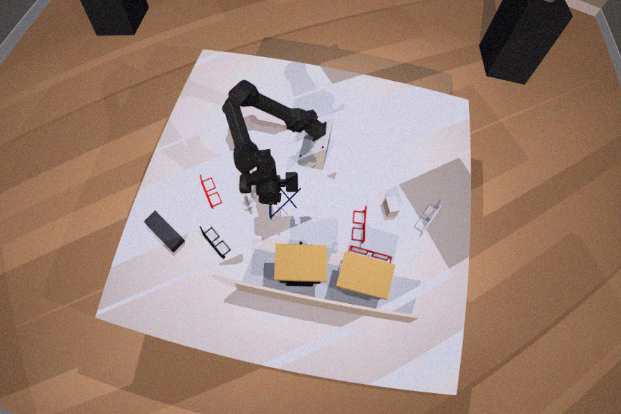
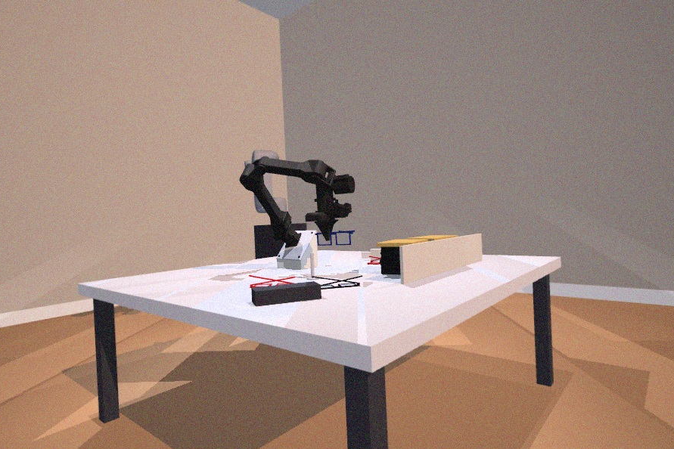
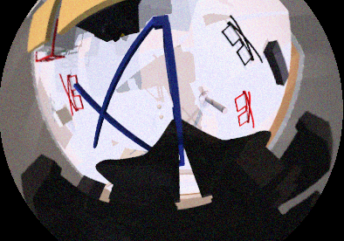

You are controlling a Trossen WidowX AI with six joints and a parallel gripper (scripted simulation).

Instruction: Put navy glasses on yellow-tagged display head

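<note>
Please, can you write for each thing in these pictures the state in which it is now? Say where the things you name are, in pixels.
Gripper (image 1: 270, 203) (image 2: 327, 238) (image 3: 175, 122): closed on the navy glasses
Navy glasses (image 1: 270, 212) (image 2: 343, 243) (image 3: 173, 74): held above the table, temples unfolded and crossing
Black glasses (image 1: 217, 241) (image 3: 237, 42): lying on the table
Dark block (image 1: 164, 231) (image 2: 286, 293) (image 3: 276, 63): lying on its long side
Long low panel (image 1: 320, 302) (image 2: 442, 258): upright on edge

A top view looks steeply down from high overhead, far enough back to take in the whole white tabletop (image 1: 399, 341) (image 2: 215, 312) (image 3: 262, 9) and surrounding floor. The exterior view faces one corner from low beside it, slightly above its surface, toward two walls. Closest, the round wrist view looks past the black tool (image 1: 270, 201) (image 2: 327, 238) (image 3: 182, 135); it shares the yellow-topped boxes (image 1: 300, 262) (image 2: 401, 243) (image 3: 100, 2) with the top view.
</note>
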